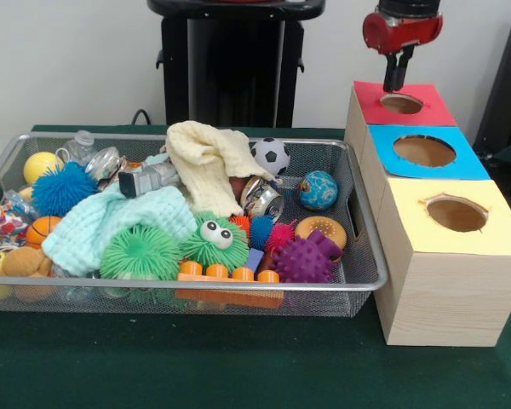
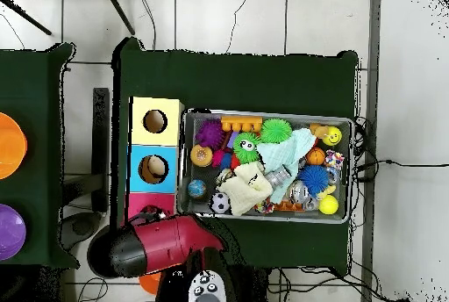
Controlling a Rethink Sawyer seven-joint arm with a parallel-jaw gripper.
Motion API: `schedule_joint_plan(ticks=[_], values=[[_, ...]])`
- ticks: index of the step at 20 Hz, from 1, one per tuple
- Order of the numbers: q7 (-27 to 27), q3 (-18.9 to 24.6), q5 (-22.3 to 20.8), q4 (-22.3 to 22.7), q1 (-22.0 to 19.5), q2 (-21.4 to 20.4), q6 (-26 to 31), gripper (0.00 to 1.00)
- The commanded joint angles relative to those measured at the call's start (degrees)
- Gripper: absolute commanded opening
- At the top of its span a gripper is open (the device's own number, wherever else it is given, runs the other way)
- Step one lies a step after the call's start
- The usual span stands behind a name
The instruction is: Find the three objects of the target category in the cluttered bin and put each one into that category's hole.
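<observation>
Above the red-topped hole (image 1: 401,103) the end effector (image 1: 398,83) hangs, fingers seemingly together, its arm hiding that hole overhead

Two cameras are covering one table. The front camera is sitting low across the table, facing the robot's pedestal (image 1: 236,51), close enough that the wire basket (image 1: 368,256) is filling most of the width. The gripper (image 1: 396,78) is hanging at the top, just above the red-topped box (image 1: 434,106), its jaws pointing down. The overhead camera is looking straight down from high up, turned half round, with the arm (image 2: 162,244) at the bottom. Both views are sharing the basket, the three boxes and the green table (image 2: 237,79).
</observation>
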Motion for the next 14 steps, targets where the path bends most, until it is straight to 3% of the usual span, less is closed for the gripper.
schedule_joint_plan(ticks=[1,7,14], values=[[2.64,4.81,2.67,1.27,-1.80,-6.29,10.15,0.00],[1.95,4.37,1.73,0.88,-2.55,-6.96,11.23,0.00],[-4.88,3.17,-3.97,2.12,-10.39,-10.22,6.32,0.00]])
